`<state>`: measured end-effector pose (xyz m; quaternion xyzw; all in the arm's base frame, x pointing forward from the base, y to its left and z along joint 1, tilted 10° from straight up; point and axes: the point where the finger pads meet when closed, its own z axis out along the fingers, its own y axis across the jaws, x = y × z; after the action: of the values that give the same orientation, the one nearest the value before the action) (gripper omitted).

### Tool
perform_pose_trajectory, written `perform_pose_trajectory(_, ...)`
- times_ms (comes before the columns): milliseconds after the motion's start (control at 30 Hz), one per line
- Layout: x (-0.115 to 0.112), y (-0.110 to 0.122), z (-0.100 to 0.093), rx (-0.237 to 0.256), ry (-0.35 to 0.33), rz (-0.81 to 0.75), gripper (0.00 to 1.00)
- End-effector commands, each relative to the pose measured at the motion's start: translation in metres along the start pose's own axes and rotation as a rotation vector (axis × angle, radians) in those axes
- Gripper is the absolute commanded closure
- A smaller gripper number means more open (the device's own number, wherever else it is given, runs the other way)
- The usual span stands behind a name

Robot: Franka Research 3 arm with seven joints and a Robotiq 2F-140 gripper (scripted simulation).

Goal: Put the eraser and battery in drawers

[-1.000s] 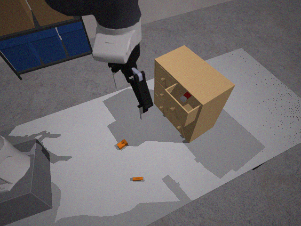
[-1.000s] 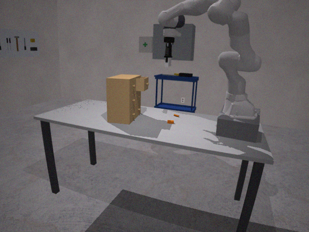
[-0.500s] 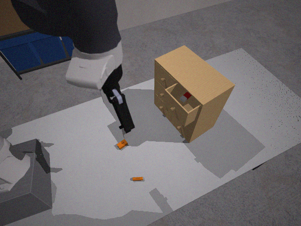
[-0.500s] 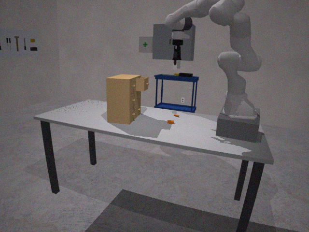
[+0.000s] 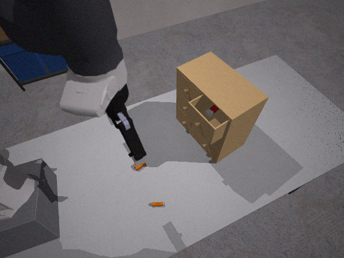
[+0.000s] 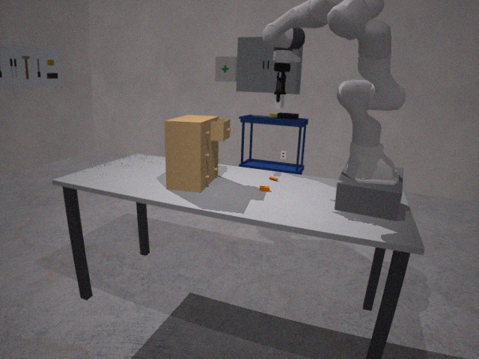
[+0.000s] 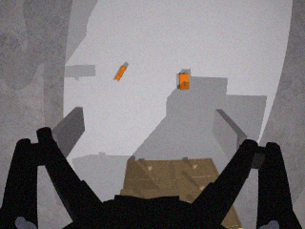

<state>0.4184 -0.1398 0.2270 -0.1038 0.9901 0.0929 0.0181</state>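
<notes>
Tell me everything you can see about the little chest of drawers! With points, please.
The chest of drawers (image 5: pixel 222 86) (image 6: pixel 183 154) (image 7: pixel 164 178) is a tall, upright box that looks like light-brown wood. Its front has six drawers, in three rows of two, with small round knobs (image 5: pixel 197 123) (image 6: pixel 207 155). The top-right drawer (image 5: pixel 203 119) (image 6: pixel 220 130) is pulled out, with a small red-and-grey block (image 5: pixel 211 110) inside. The other drawers look shut. It stands on the grey-white table (image 5: pixel 91 216) (image 6: pixel 116 189) (image 7: pixel 214 38), and the tool isn't touching it.
</notes>
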Motion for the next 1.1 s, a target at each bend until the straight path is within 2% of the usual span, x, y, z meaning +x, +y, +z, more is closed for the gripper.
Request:
perform_pose_trajectory(0, -0.004, -0.002, 0.002, 0.006, -0.033, -0.027, 0.00)
perform_pose_trajectory(267, -0.014, -0.002, 0.013, 0.004, -0.164, -0.028, 0.00)
perform_pose_trajectory(333, -0.014, -0.002, 0.013, 0.004, -0.164, -0.028, 0.00)
perform_pose_trajectory(467, -0.023, -0.002, 0.021, 0.002, -0.270, -0.028, 0.00)
perform_pose_trajectory(833, -0.052, -0.002, 0.052, -0.003, -0.633, -0.029, 0.00)
perform_pose_trajectory(900, -0.052, -0.002, 0.052, -0.003, -0.633, -0.029, 0.00)
perform_pose_trajectory(1067, -0.064, -0.001, 0.064, -0.004, -0.776, -0.029, 0.00)
